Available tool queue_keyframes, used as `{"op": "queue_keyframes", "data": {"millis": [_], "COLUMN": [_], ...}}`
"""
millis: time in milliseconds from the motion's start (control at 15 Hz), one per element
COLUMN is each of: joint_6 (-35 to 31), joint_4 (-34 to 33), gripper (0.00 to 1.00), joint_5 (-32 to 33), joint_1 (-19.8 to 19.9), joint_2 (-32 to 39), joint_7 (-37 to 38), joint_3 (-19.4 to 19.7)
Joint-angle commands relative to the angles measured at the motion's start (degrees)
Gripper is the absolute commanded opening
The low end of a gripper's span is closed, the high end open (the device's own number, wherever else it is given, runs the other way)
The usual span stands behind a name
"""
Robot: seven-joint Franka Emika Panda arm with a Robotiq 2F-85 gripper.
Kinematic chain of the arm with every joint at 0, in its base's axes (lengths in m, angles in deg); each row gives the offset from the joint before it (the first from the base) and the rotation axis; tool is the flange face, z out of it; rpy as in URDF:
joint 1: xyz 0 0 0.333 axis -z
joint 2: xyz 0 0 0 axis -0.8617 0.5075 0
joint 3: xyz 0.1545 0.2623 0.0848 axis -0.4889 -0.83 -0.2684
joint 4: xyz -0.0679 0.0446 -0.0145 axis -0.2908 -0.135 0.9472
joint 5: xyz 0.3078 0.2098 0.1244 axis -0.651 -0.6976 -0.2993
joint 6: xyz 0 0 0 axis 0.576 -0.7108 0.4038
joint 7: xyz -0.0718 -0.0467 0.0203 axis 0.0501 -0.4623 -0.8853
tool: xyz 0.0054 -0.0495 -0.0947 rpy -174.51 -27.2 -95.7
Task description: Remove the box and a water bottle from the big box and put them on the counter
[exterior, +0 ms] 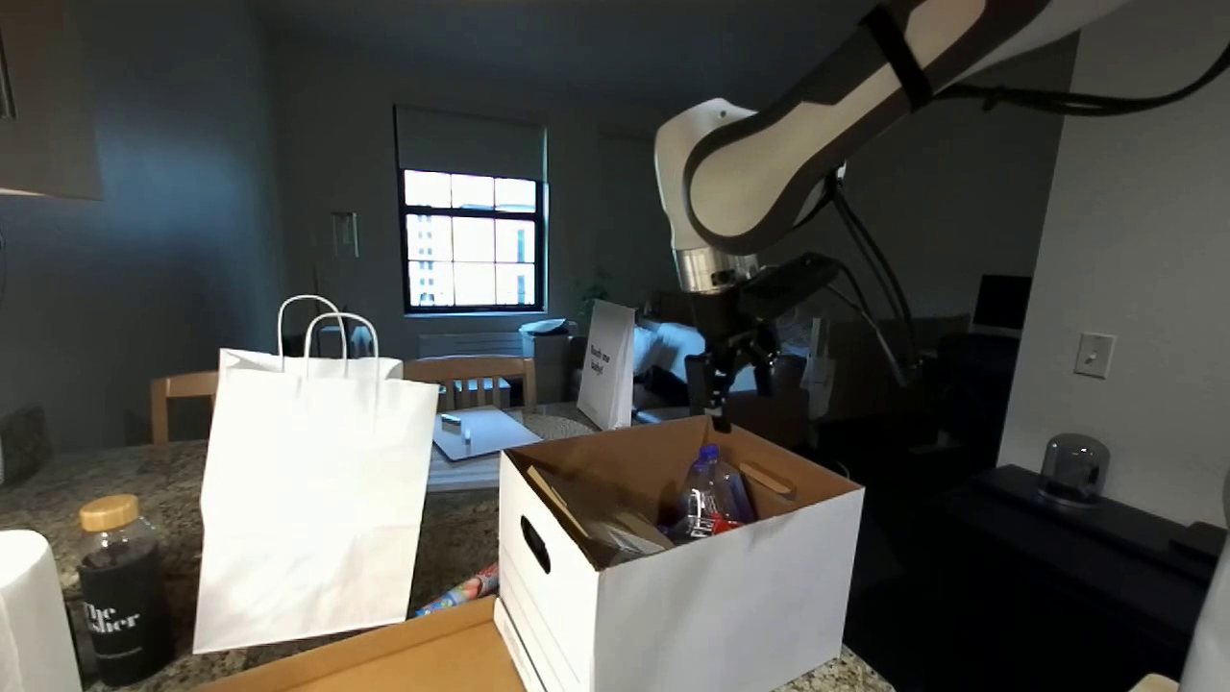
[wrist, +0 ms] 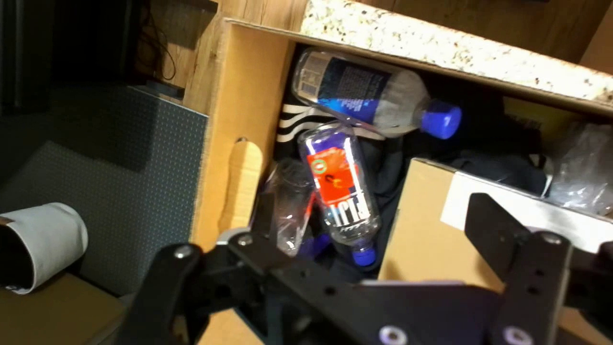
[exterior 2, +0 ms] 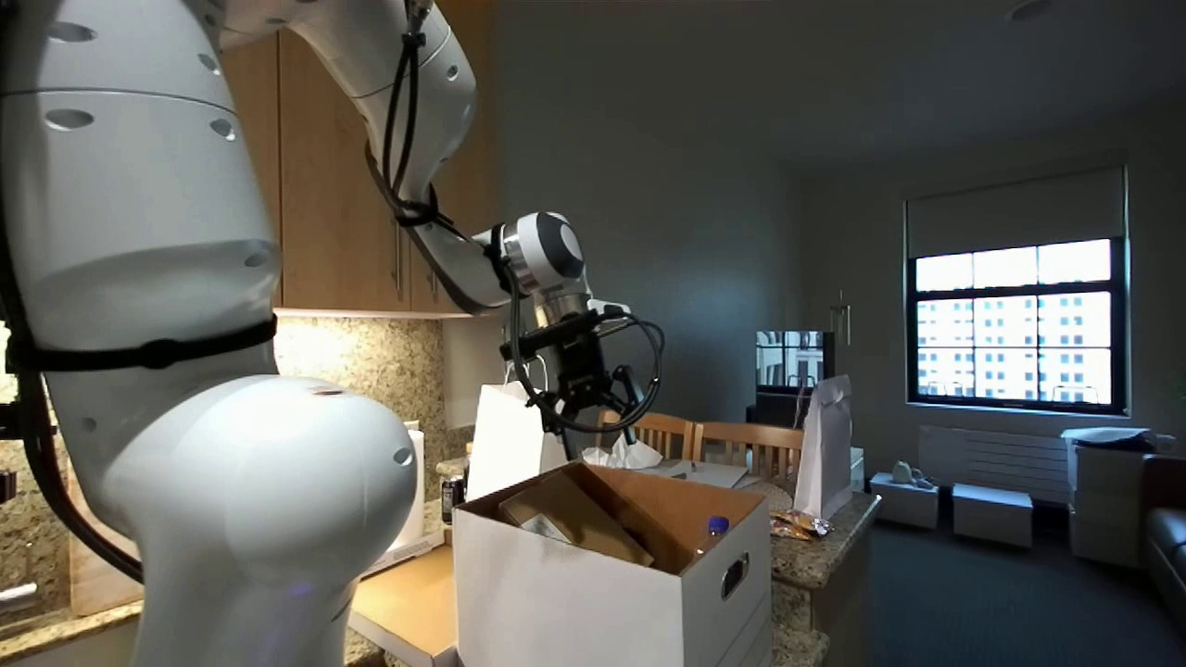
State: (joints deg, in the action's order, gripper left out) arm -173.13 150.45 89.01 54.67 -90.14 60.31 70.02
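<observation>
The big box (exterior: 730, 605) is a white carton with brown inside, standing uncovered on the speckled counter (wrist: 421, 40). Inside it, the wrist view shows three clear bottles with blue caps. A water bottle (wrist: 335, 187) with a red label lies in the middle; another bottle (wrist: 354, 91) rests along the wall, and a third bottle (wrist: 289, 206) is partly hidden behind a finger. The brown box (wrist: 431, 211) with a white label lies slanted beside them, also visible in an exterior view (exterior 2: 579, 519). My gripper (exterior: 738, 402) hangs above the carton, open, holding nothing.
A white paper bag (exterior: 317, 509) and a dark jar (exterior: 125, 596) stand beside the carton. Against the carton lies a shallow cardboard tray (exterior: 384, 663). Farther back are another paper bag (exterior 2: 827, 449) and snack packets (exterior 2: 799, 525). Dark cloth (wrist: 392, 158) lies under the bottles.
</observation>
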Motion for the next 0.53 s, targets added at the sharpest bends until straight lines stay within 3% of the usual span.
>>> {"op": "queue_keyframes", "data": {"millis": [0, 467], "joint_6": [-0.2, -1.6], "joint_4": [-0.8, -4.6], "gripper": [1.0, 1.0], "joint_5": [-1.2, -0.3], "joint_1": [-2.9, -6.9], "joint_2": [5.8, 12.0], "joint_7": [4.7, 8.4], "joint_3": [-3.4, -5.7]}}
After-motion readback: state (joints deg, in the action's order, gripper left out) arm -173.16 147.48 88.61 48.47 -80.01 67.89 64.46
